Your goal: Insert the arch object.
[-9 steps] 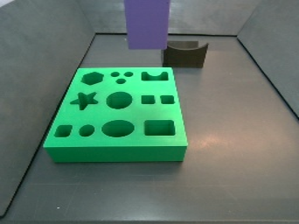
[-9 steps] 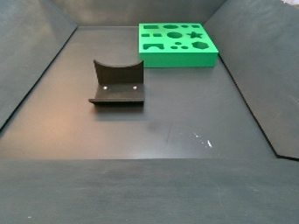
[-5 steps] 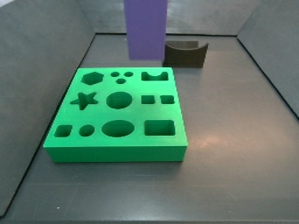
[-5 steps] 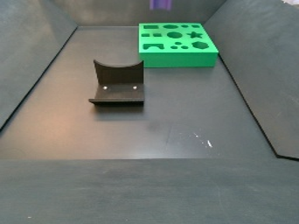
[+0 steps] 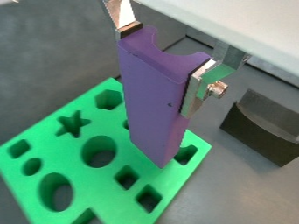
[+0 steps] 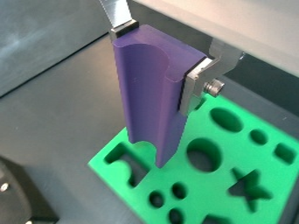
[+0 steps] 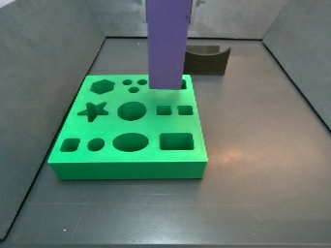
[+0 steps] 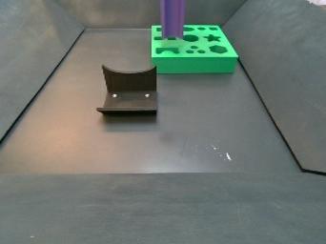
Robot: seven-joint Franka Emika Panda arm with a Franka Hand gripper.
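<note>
The arch object [image 7: 168, 44] is a tall plain purple block with a curved notch in its top end. My gripper [image 5: 162, 51] is shut on its upper end and holds it upright; it also shows in a wrist view [image 6: 158, 54]. The silver fingers [image 5: 198, 85] press its two sides. The block's lower end hangs at the arch-shaped hole near the far edge of the green board [image 7: 77, 160]; whether it touches the board I cannot tell. In a side view the block [image 8: 173, 19] stands over the board's [image 8: 219, 66] near-left corner. The gripper's fingertips show at the top of one side view.
The green board [image 5: 30, 206] has several shaped holes: a star [image 7: 92, 110], circles, squares, an oval and a hexagon. The dark fixture with a curved notch [image 8: 128, 91] stands on the grey floor, also seen behind the board [image 7: 207, 58]. Grey walls enclose the floor.
The purple block has come down: its lower end was above the board's far edge and now reaches the board's top near the arch hole. It has also shifted slightly right.
</note>
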